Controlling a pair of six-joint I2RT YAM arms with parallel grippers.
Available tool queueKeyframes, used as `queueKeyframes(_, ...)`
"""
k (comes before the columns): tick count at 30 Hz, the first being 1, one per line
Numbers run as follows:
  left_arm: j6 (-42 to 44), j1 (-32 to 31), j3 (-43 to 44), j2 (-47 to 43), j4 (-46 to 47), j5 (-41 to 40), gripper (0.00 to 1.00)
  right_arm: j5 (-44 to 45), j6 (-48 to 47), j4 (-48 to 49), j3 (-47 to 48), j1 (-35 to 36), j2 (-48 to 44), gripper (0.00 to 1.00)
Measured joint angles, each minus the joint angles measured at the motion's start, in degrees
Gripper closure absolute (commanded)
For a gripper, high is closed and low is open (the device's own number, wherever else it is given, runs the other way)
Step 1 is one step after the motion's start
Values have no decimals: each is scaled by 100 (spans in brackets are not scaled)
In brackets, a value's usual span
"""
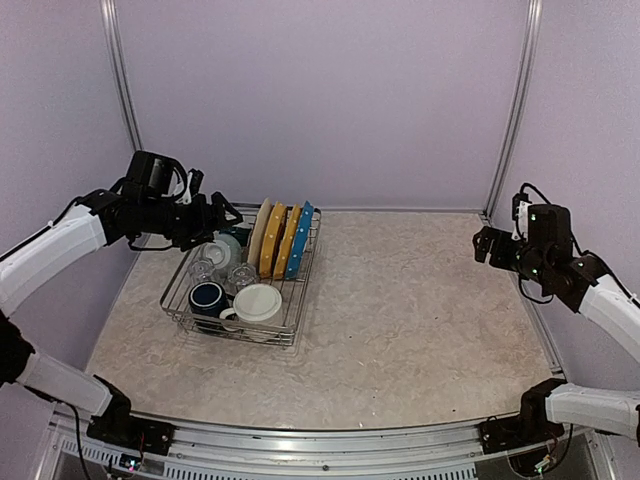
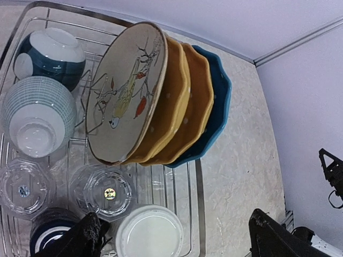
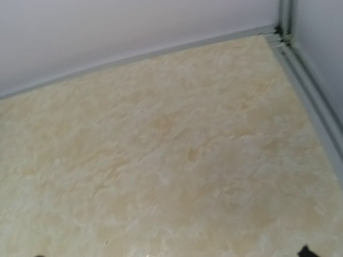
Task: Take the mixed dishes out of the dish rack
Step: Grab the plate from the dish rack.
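Note:
The dish rack point(image 1: 298, 305) stands on the left of the table. In its far slots stand a cream bird-pattern plate point(image 2: 126, 91), two yellow-orange plates point(image 2: 179, 107) and a blue plate point(image 2: 221, 101). A dark blue bowl point(image 2: 48, 53), a striped cup point(image 2: 35, 118), two clear glasses point(image 2: 107, 190), a navy mug point(image 1: 206, 296) and a cream mug point(image 1: 258, 303) fill the rest. My left gripper point(image 1: 222, 215) hovers open and empty above the rack's far left part, its fingertips point(image 2: 80, 238) over the mugs. My right gripper point(image 1: 484, 245) is open and empty, high at the right.
Bare marbled tabletop point(image 3: 171, 150) lies right of the rack and under the right gripper. Lilac walls close the back and sides, with a metal post in the far right corner point(image 3: 284, 21).

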Motion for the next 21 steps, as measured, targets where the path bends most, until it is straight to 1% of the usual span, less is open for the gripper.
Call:
queueKeyframes(8,131,-1152,1513,1261,-573,-304,30,-584,-221,-7,4,31,105,0)
queueKeyframes(11,223,-1449,2240,1836,-922,-487,36,-678,-258,-31,15,33,146,0)
queueKeyframes(16,369,-1591,3305,2699,-1362,-669,42,-745,-293,-48,15,33,144,0)
queueKeyframes(18,415,-1591,3578,2942,-1521,-774,44,-761,-293,-48,15,33,144,0)
queueKeyframes(21,481,-1596,3853,3202,-1714,-1005,44,-791,-293,-50,15,33,144,0)
